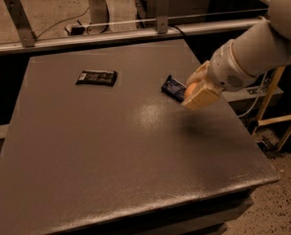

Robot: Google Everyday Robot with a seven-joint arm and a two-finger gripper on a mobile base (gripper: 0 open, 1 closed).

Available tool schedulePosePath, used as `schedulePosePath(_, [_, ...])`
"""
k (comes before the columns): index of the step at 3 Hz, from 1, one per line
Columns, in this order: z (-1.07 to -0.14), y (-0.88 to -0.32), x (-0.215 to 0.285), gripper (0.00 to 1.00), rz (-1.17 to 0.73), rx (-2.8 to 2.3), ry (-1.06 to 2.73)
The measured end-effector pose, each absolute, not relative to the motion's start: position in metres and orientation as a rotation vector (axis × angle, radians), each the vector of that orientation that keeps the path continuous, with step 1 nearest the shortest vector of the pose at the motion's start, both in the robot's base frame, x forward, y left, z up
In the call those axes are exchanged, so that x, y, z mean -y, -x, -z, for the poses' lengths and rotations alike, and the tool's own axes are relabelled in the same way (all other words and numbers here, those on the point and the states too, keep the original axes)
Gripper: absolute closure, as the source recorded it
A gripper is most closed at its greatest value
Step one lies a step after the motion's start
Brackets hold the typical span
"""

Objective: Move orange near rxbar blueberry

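Observation:
The orange (191, 89) is held between my gripper's cream-coloured fingers (200, 99), lifted above the grey table. My gripper (195, 89) hangs from the white arm coming in from the right. It hovers just right of the rxbar blueberry (173, 88), a dark blue wrapped bar lying flat on the table's right half, partly hidden behind the orange and fingers. A faint shadow falls on the table below the gripper.
A black-brown wrapped bar (97, 77) lies on the table's (110, 151) back left part. A metal rail (86, 39) with upright posts runs along the table's far edge. The table's right edge is close under the arm.

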State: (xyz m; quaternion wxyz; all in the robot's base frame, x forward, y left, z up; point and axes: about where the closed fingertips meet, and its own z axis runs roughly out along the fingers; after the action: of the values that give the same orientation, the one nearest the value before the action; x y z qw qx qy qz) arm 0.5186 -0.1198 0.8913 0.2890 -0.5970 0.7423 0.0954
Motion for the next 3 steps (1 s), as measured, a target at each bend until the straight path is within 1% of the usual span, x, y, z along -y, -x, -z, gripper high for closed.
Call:
schedulePosePath(1, [-0.894,-0.557,0.127,1.00,-0.213,-2.003,1.521])
schedulePosePath(2, [-0.885,-0.571,0.143,0.84,-0.196,-2.050,1.474])
schedulePosePath(3, [-0.865,-0.574,0.152,0.53,-0.211,-2.095,1.462])
